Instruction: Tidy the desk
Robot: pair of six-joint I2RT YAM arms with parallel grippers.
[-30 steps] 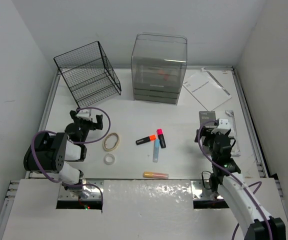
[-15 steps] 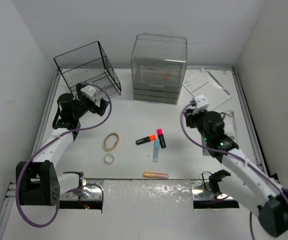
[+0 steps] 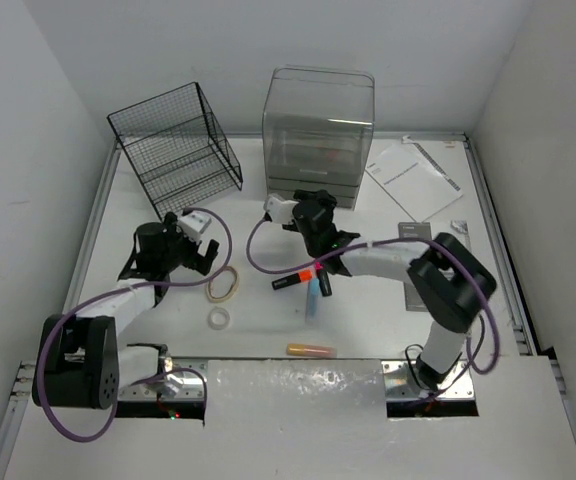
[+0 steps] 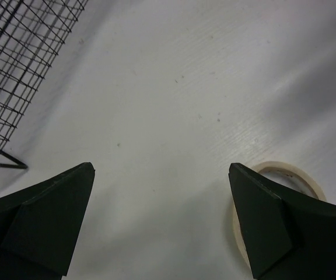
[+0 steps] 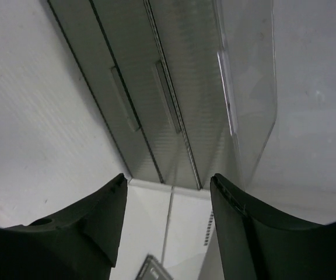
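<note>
The left pincer (image 4: 159, 221) is held wide and empty by the tape ring (image 4: 287, 167) on the desk (image 3: 268, 320) underneath, the right pincer (image 5: 168, 233) parted and empty at the drawer unit (image 5: 156, 87); the markers (image 3: 313, 275) may be swept by its low arm.

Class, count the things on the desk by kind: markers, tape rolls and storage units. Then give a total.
Markers: 4
Tape rolls: 2
Storage units (wire basket, drawer unit): 2
Total on the desk: 8
</note>
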